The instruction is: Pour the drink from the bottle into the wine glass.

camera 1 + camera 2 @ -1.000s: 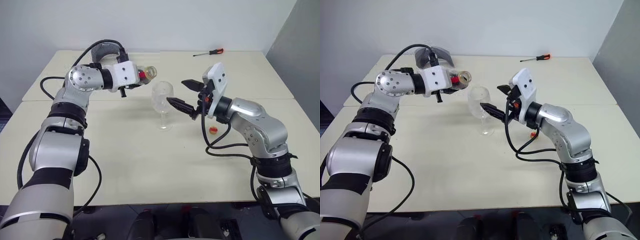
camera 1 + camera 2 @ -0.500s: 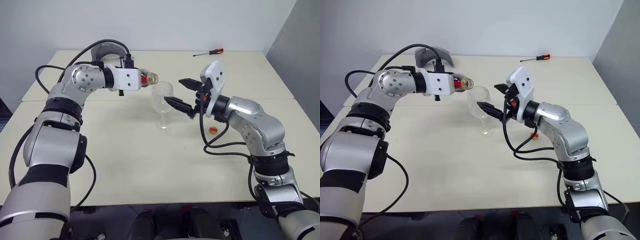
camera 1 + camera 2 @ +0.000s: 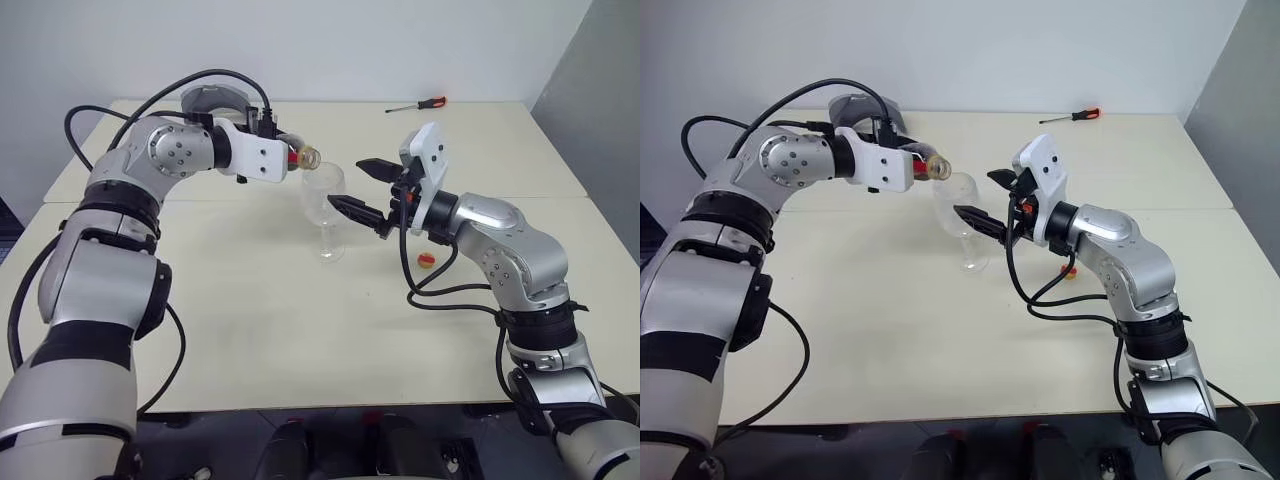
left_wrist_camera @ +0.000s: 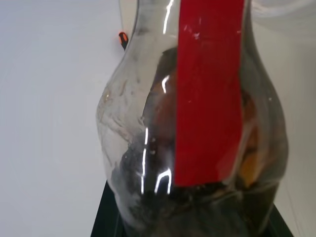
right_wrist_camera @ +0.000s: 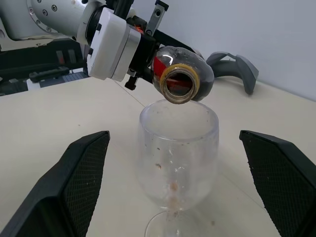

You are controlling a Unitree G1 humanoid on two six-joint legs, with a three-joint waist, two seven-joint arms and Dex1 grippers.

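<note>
Across the upper left of the frame the left gripper (image 3: 908, 166) held the bottle (image 3: 930, 168) tipped on its side, its open mouth just above the rim of the wine glass (image 3: 962, 212), which stood upright at centre on the cream table (image 3: 940, 330). Right of the glass, the right gripper (image 3: 986, 197) had its black fingers spread apart, pointing at the bowl. A screwdriver (image 3: 1070, 117) lay at the table's far edge.
</note>
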